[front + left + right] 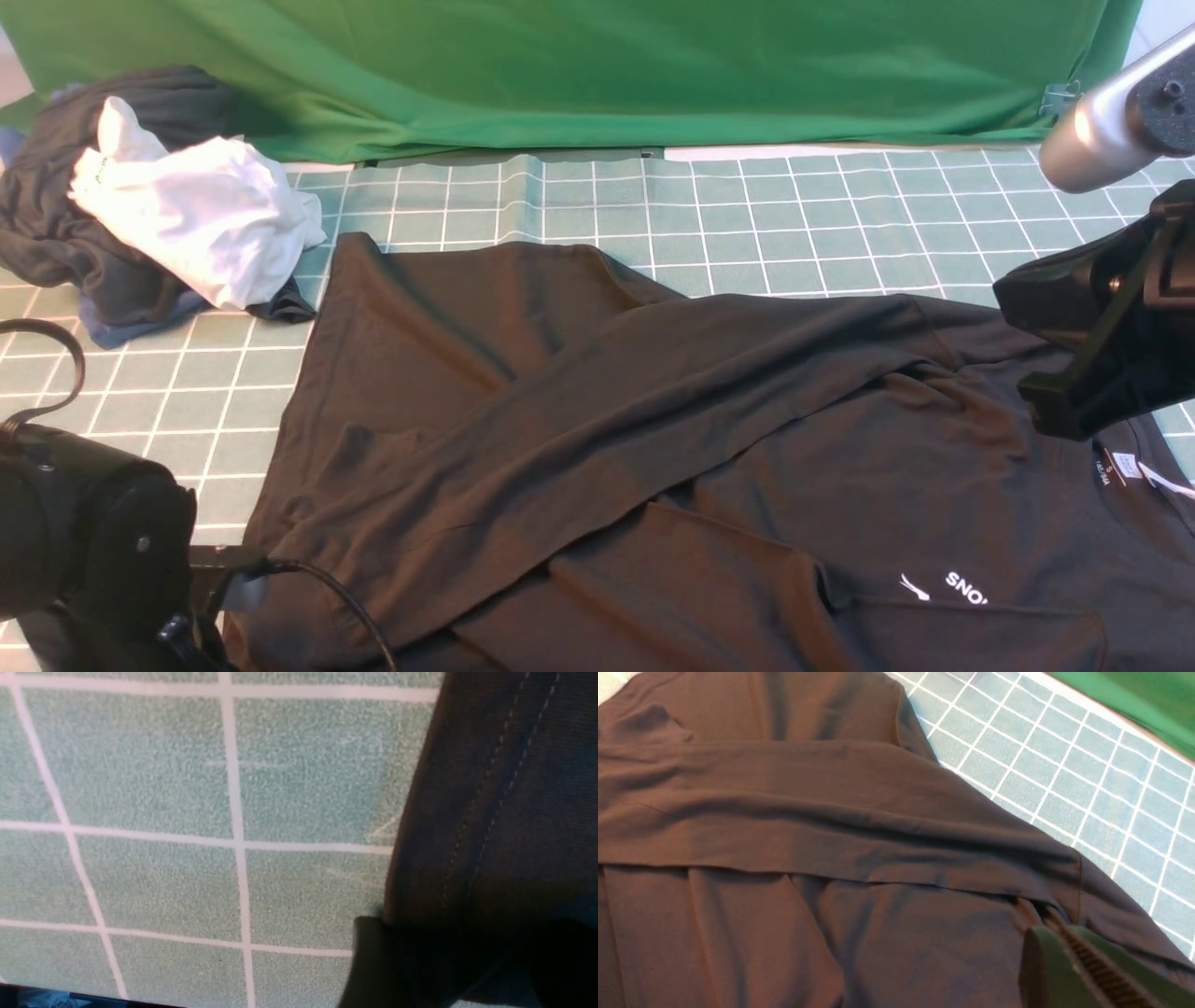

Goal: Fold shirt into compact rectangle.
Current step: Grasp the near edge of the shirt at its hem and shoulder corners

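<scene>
**Front view.** The left arm (89,532) sits low at the near left corner, its black wrist just beside the shirt's near left edge, with a cable looping over the cloth. The right arm (1111,308) reaches in from the far right, a silver link (1092,131) above its black wrist, which hangs over the collar end. The shirt (653,439) lies spread on the grid mat (794,224), filling the middle and near right. Its collar and white neck label (1116,467) are to the right, its hem to the left. One long sleeve is folded slantwise across the body, and part of the white chest print (962,588) shows near the front edge. At the far left, a white garment (205,215) rests on a dark grey and blue bundle (56,205), apart from the shirt. A green backdrop (607,65) hangs behind.

**Left wrist view.** The left gripper (467,975) is right down at the mat. A dark finger (373,970) meets the stitched hem of the shirt, but it is too shadowed here to tell whether the jaws are pinching the hem or standing loose around it.

**Right wrist view.** The right gripper (1062,935) has its ridged fingers pressed together, clenched on nothing, high above the shirt's shoulder where the folded sleeve begins.
</scene>
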Controlling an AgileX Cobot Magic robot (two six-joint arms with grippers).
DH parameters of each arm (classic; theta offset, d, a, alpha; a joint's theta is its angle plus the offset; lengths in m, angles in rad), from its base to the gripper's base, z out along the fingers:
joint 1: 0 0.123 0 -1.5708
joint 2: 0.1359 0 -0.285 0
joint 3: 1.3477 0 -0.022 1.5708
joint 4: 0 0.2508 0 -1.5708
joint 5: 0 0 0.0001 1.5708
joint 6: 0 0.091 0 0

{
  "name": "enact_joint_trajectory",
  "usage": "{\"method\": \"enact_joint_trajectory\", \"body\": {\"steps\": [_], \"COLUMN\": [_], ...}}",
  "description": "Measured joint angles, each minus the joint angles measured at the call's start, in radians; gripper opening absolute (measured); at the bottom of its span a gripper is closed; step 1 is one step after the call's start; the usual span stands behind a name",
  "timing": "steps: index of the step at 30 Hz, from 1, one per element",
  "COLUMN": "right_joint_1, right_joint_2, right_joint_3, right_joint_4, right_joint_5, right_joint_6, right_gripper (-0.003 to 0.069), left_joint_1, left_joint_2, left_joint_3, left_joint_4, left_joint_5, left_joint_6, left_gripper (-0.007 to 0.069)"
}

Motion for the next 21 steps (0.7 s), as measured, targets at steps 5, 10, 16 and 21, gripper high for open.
{"method": "enact_joint_trajectory", "body": {"steps": [5,10,16,21], "right_joint_1": [0.000,0.000,0.000,0.000], "right_joint_2": [0.000,0.001,0.003,0.011], "right_joint_3": [-0.012,-0.079,-0.109,-0.110], "right_joint_4": [0.039,0.073,0.090,0.142], "right_joint_5": [0.069,0.253,0.428,0.439], "right_joint_6": [-0.065,-0.167,-0.260,-0.279], "right_gripper": [0.0027,0.0027,0.0027,0.0029], "left_joint_1": [0.000,0.000,0.000,0.000], "left_joint_2": [0.000,-0.003,-0.099,-0.233], "left_joint_3": [0.000,-0.010,-0.041,-0.041], "left_joint_4": [0.000,0.020,0.122,0.134], "left_joint_5": [-0.006,0.008,0.132,0.186], "left_joint_6": [0.000,0.008,-0.002,-0.010], "left_gripper": [0.0126,0.0013,0.0002,0.0002]}}
